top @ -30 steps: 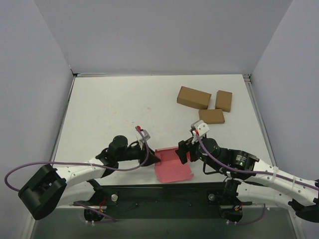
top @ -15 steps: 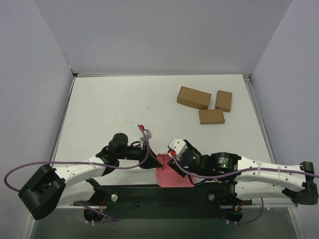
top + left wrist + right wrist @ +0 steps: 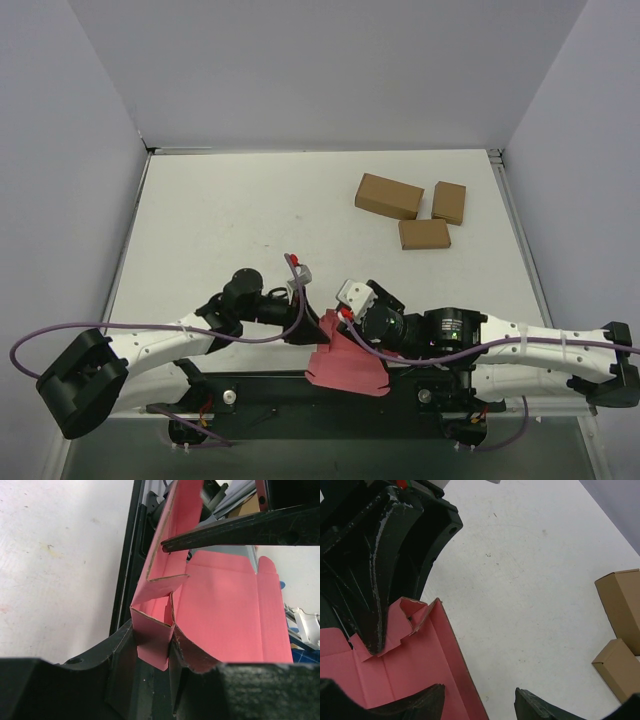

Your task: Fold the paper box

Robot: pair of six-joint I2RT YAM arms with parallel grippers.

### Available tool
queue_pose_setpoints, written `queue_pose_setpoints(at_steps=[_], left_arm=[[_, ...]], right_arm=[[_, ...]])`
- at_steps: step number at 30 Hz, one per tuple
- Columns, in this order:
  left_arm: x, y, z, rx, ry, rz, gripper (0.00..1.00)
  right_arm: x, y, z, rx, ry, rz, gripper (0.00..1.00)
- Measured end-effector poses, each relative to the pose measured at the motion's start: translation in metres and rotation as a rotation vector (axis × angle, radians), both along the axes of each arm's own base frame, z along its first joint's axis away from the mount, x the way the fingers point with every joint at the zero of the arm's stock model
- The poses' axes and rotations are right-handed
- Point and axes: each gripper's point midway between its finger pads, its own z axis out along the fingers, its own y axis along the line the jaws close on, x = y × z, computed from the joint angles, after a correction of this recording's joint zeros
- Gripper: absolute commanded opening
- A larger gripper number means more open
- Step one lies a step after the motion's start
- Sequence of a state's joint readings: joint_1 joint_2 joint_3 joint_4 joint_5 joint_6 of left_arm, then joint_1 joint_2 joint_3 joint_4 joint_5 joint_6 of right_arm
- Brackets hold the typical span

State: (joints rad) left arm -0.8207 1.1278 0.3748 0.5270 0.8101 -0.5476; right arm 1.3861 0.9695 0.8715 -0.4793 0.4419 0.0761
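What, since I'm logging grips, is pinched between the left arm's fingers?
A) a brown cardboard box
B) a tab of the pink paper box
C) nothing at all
B: the left wrist view shows a folded tab of the paper box clamped between the left fingers.

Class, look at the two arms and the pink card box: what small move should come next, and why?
Probably close the right fingers onto the raised side wall of the paper box. The left fingers pinch a corner flap, steadying the sheet. The wall's edge runs between the right fingers, which stand apart on either side of it, so closing them would likely secure that wall for folding.
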Motion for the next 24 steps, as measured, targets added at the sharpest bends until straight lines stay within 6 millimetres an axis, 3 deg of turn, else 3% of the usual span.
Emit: queue_pose_setpoints(at_steps=[10, 24], left_arm=[[-0.006, -0.001, 0.000, 0.003, 0.004, -0.025, 0.14], [-0.019, -0.002, 0.001, 0.002, 0.007, -0.074, 0.14]], right_arm=[[-0.010, 0.016, 0.024, 0.072, 0.014, 0.057, 0.59], [-0.014, 0.019, 0.016, 0.099, 0.134, 0.091, 0.35]])
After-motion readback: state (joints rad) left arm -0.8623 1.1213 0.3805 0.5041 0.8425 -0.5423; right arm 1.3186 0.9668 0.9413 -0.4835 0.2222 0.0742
